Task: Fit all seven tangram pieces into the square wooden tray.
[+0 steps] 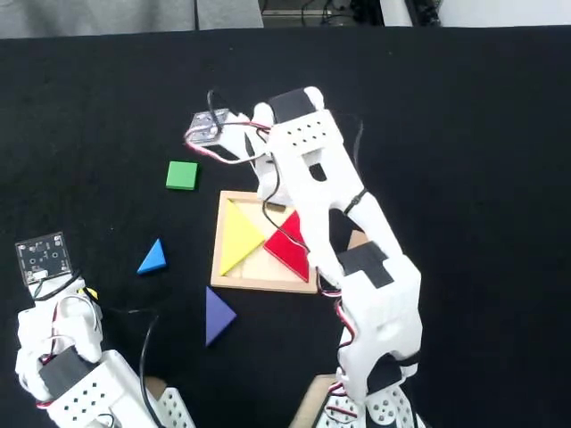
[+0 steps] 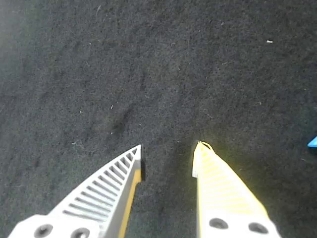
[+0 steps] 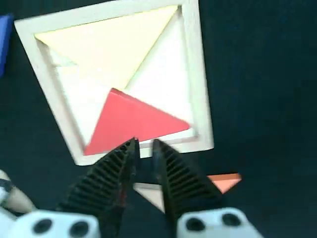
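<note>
1. Pale wooden tray (image 1: 264,286) sits at table centre, with a yellow triangle (image 1: 236,234) on its 9 o'clock side and a red triangle (image 1: 290,245) toward 5.
2. Loose around the tray: green square (image 1: 182,175) at 10, blue triangle (image 1: 153,258) at 9, purple triangle (image 1: 217,315) at 7.
3. My right pincer (image 3: 144,145) hangs over the tray rim, jaws barely apart, empty.
4. My left pincer (image 2: 170,146) is released, over black cloth (image 2: 148,74).

Soft, even light from overhead, and my black tabletop (image 1: 473,178) swallows most of it.
Past my right claw (image 3: 143,148), the wooden tray (image 3: 197,74) and yellow triangle (image 3: 109,44) bleach pale with glare. My white arms shine bright from above. Around my left claw (image 2: 167,157) the tabletop reads grey, with only faint shadows.
</note>
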{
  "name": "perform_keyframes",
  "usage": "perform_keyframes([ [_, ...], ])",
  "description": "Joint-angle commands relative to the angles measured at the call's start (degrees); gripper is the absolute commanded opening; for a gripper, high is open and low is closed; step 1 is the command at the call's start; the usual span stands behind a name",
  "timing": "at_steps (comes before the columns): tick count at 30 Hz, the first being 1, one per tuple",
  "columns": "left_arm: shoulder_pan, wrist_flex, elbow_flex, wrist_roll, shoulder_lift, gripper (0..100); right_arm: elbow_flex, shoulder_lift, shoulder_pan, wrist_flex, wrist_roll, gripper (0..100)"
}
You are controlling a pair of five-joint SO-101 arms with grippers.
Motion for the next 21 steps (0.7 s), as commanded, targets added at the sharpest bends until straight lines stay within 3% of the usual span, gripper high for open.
perform_keyframes([
  [1,0.3,0.3,1.2,0.3,-0.5,18,8.9,-0.8,1.9,-1.8,-3.3,1.1],
  [6,0.2,0.3,1.2,0.3,-0.5,18,15.8,-0.8,3.5,-10.8,-3.6,1.1],
  [13,0.2,0.3,1.2,0.3,-0.5,18,19.8,-0.8,7.1,-11.9,-2.8,1.1],
  [21,0.3,0.3,1.2,0.3,-0.5,18,30.7,-0.9,5.2,-20.9,-0.4,1.1],
])
